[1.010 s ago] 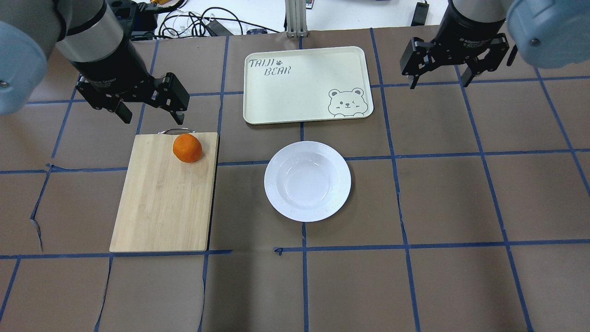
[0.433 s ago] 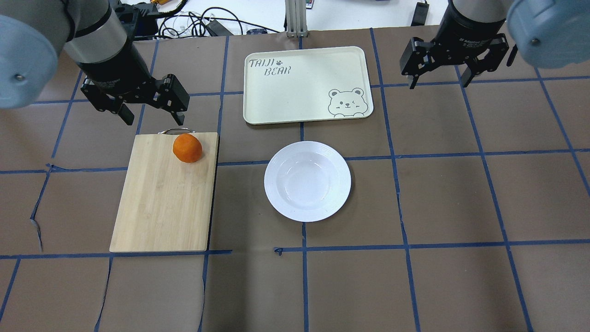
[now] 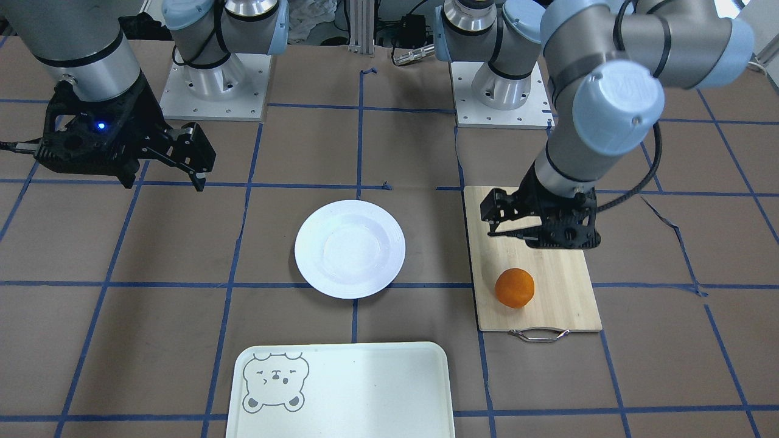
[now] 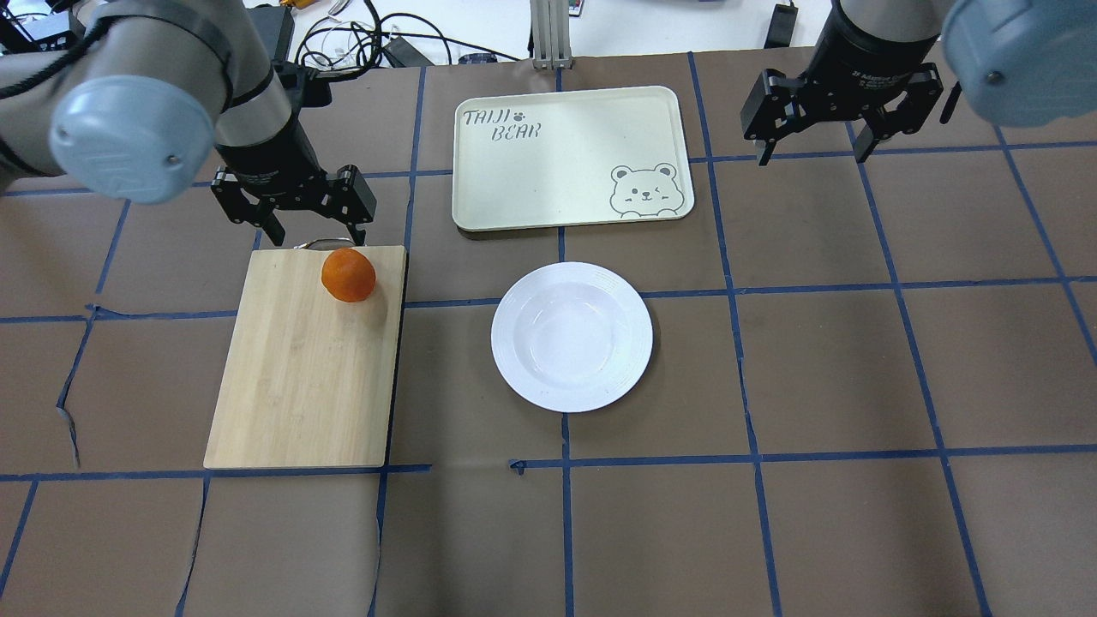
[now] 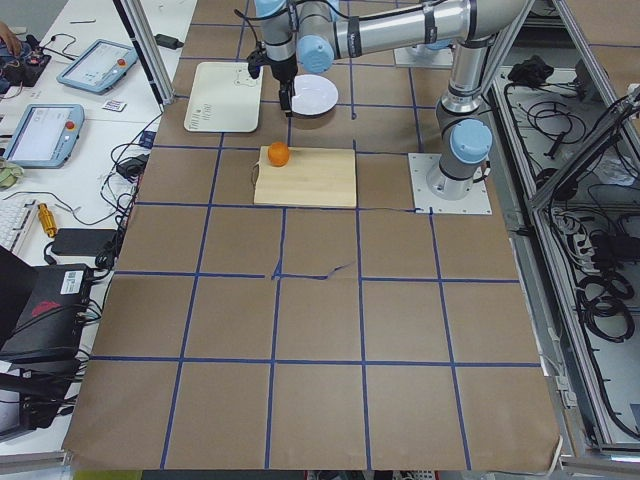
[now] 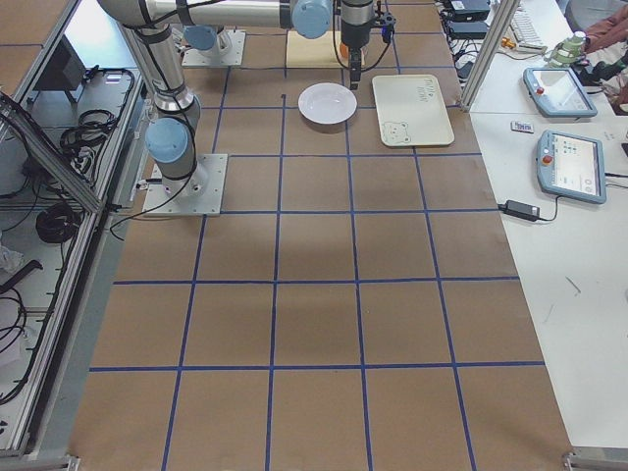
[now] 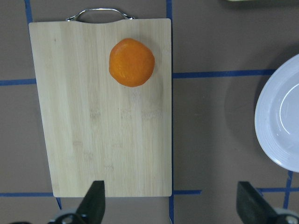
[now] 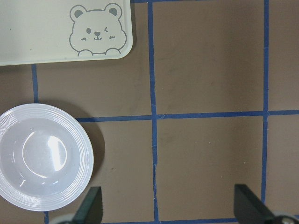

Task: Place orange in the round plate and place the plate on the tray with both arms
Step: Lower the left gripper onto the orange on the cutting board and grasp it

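Orange (image 4: pixel 348 275) rests on a bamboo cutting board (image 4: pixel 300 377), near its handle end. Left gripper (image 4: pixel 317 236) hangs just beyond it, jaws spread wide and holding nothing. Round plate (image 4: pixel 507 338) lies bare on the table beside the board, with the tray (image 4: pixel 566 154) just past it. Right gripper (image 4: pixel 812 158) hovers beside the tray, also spread and holding nothing.

Small orange (image 4: pixel 348 274) on bamboo board (image 4: pixel 300 386); white round plate (image 4: pixel 509 339) near cream tray (image 4: pixel 566 176).
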Action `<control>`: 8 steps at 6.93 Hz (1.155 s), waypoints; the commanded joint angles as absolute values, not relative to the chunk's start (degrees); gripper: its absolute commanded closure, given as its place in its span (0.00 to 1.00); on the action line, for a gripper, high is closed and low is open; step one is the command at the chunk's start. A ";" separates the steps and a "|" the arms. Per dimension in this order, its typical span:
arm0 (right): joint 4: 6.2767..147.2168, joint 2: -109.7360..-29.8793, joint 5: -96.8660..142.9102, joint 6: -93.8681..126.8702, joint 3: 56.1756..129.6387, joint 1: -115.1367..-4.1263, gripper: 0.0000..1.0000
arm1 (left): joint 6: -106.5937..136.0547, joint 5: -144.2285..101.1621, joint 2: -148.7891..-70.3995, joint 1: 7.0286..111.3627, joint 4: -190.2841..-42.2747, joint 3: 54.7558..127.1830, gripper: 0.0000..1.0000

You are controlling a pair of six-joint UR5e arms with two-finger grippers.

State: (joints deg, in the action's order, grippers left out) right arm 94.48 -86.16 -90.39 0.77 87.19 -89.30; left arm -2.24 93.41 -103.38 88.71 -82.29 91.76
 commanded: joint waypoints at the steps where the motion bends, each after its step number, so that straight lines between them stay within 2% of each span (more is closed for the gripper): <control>1: 94.48 -86.05 -90.35 0.79 87.19 -89.30 0.00 | -2.20 98.40 -114.64 88.59 -79.98 85.03 0.00; 3: 94.48 -85.96 -90.35 0.70 87.28 -89.30 0.00 | -2.54 98.70 -121.09 88.24 -80.59 83.41 0.00; 6: 94.48 -85.96 -90.35 0.70 87.28 -89.30 0.00 | -3.69 99.32 -124.45 88.24 -85.42 85.16 0.00; 7: 94.40 -85.96 -90.35 0.79 87.28 -89.30 0.00 | -4.39 99.32 -124.37 88.24 -85.52 84.73 0.47; 8: 94.39 -85.96 -90.35 0.79 87.62 -89.30 0.00 | -4.31 99.32 -124.10 88.24 -85.43 84.38 0.98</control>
